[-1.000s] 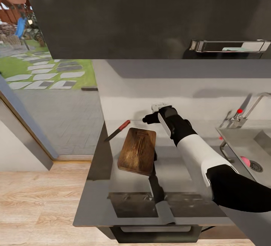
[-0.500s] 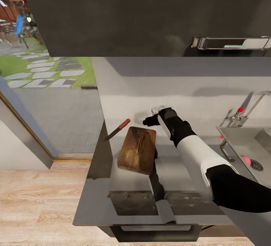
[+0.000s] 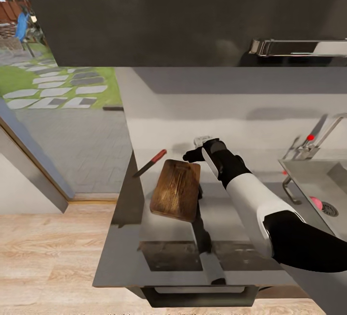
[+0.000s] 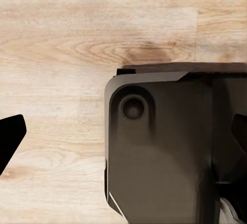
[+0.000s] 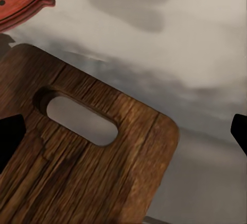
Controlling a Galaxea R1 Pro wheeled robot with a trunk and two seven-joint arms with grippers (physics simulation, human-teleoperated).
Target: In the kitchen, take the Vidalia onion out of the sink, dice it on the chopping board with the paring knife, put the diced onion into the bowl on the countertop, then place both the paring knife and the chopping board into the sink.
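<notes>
The brown chopping board lies on the grey countertop near its left end. The red-handled paring knife rests just beyond the board's far left corner. My right gripper hovers over the board's far end, open and holding nothing. In the right wrist view the board's slot hole lies between the spread fingers, and the knife handle shows beyond it. The reddish-pink Vidalia onion sits in the sink by the drain. My left gripper is open over the wood floor. The bowl is out of view.
A steel tap with a red-tipped lever stands behind the sink. A dark wall cabinet hangs overhead. The countertop ends at the left beside a glass door to the garden. My own dark base sits below the left gripper.
The head view has shifted a little. My right gripper has dipped slightly toward the board's far end. Board, knife and onion have not moved.
</notes>
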